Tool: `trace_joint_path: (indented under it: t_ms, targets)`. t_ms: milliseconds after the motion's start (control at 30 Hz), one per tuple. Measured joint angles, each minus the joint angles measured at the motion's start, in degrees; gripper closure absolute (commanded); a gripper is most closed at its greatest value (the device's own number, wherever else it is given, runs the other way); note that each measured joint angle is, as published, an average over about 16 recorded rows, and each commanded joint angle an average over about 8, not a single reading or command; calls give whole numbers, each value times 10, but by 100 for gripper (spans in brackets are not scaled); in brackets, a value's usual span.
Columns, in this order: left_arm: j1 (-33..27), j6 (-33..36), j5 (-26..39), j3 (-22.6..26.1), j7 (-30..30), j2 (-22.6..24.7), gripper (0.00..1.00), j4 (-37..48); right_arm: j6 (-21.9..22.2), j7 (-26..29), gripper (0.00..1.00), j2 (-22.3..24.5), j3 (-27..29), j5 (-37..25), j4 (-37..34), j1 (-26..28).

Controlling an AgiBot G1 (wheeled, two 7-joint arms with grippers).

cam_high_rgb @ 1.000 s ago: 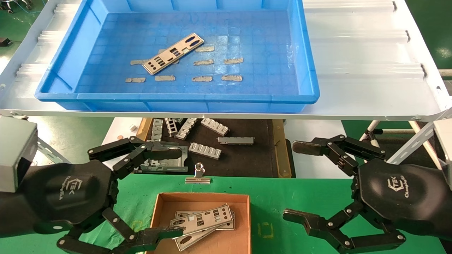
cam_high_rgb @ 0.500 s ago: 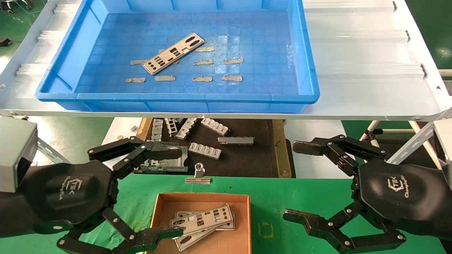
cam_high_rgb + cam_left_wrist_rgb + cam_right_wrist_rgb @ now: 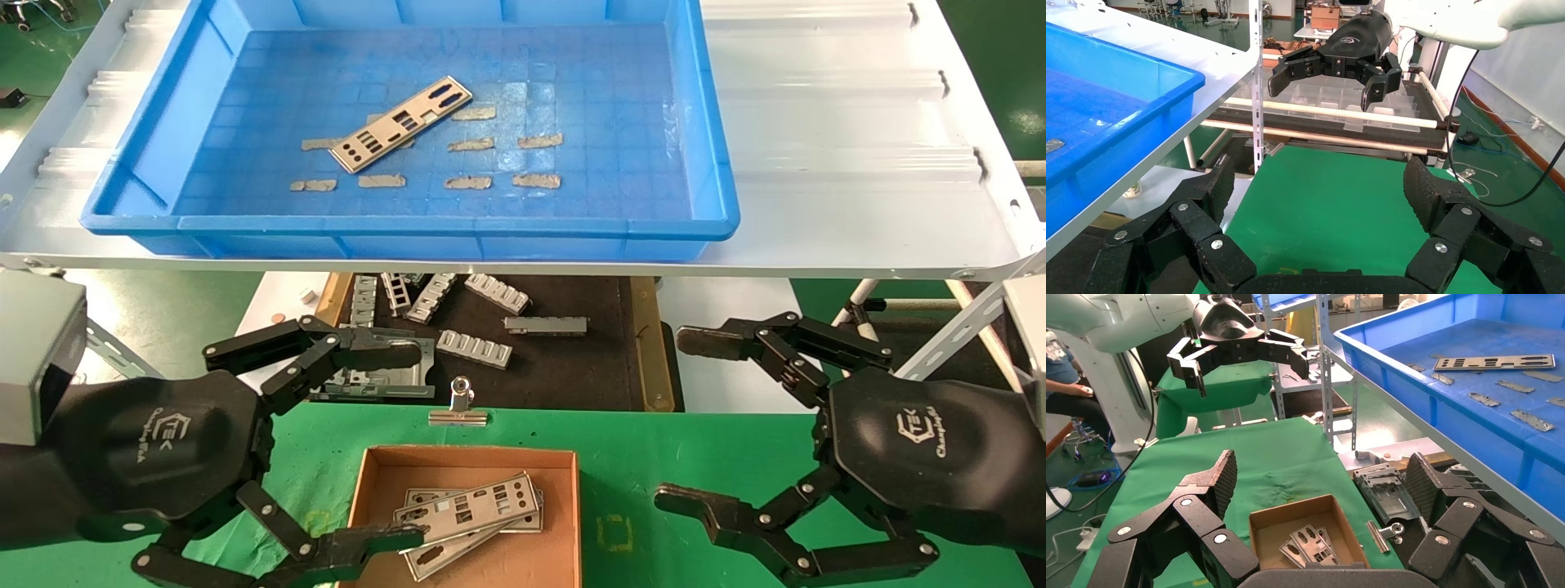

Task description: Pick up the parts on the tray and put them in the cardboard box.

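One silvery slotted plate [image 3: 402, 124] lies at an angle in the blue tray [image 3: 711, 196] on the white shelf; it also shows in the right wrist view [image 3: 1494, 362]. The cardboard box [image 3: 377, 482] sits on the green table at the front and holds several plates [image 3: 468, 511], also seen in the right wrist view [image 3: 1308, 545]. My left gripper [image 3: 413, 445] is open and empty, just left of the box. My right gripper [image 3: 685, 420] is open and empty, right of the box. Both hover low over the green table.
Tan tape strips [image 3: 492, 162] dot the tray floor. Below the shelf, a dark mat [image 3: 564, 367] carries ribbed grey blocks [image 3: 474, 349]. A metal binder clip [image 3: 459, 407] lies at the table's far edge. The shelf's front edge [image 3: 523, 265] overhangs between the grippers and the tray.
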Motion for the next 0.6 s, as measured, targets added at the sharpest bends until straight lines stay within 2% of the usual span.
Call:
trace_joint_path:
  t_ms: [600]
  targets:
    - [0, 0, 0, 0, 0, 0, 0, 0, 0, 0, 0, 0, 0, 0, 0, 0]
